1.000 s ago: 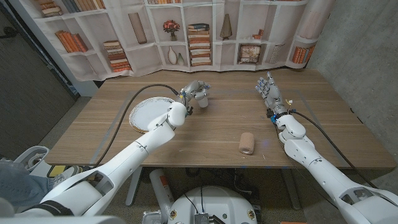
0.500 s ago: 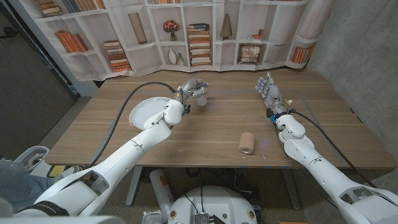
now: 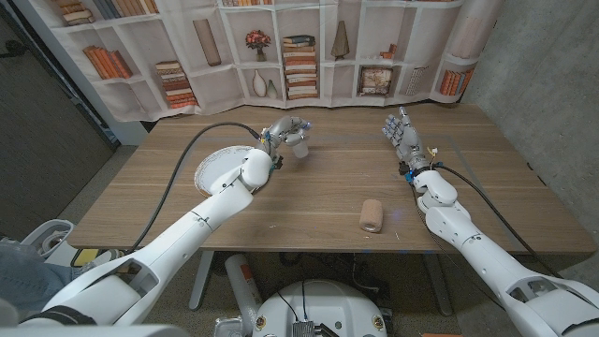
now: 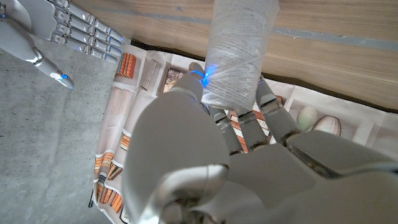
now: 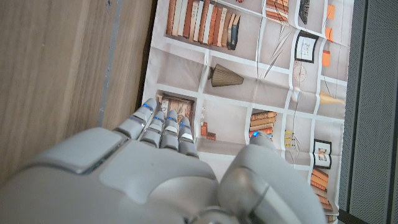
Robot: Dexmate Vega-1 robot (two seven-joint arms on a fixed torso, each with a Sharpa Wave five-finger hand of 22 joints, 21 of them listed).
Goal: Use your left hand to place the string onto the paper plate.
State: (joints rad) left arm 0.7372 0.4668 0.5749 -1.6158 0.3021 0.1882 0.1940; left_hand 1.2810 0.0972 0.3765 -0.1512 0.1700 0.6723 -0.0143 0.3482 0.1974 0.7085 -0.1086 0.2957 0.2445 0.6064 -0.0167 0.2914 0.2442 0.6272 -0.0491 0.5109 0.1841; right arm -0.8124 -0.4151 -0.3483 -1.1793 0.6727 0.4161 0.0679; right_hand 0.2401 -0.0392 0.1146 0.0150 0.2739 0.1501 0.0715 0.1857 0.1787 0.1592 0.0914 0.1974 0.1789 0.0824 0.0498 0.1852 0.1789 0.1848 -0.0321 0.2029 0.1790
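I'm holding the spool of string (image 3: 299,147) in my left hand (image 3: 284,134), carrying it above the table toward the paper plate (image 3: 221,169).

I'm keeping the fingers (image 4: 272,112) wrapped around the spool's upper end so it's hanging down below the fingers and can be set down without my palm getting in the way. The plate is lying at about eight o'clock from the hand, near but not yet under the spool. My right hand (image 3: 402,137) is waiting empty with fingers spread, upright at three o'clock, well apart. A brown roll (image 3: 372,215) is lying near the table's (image 3: 318,206) front edge.
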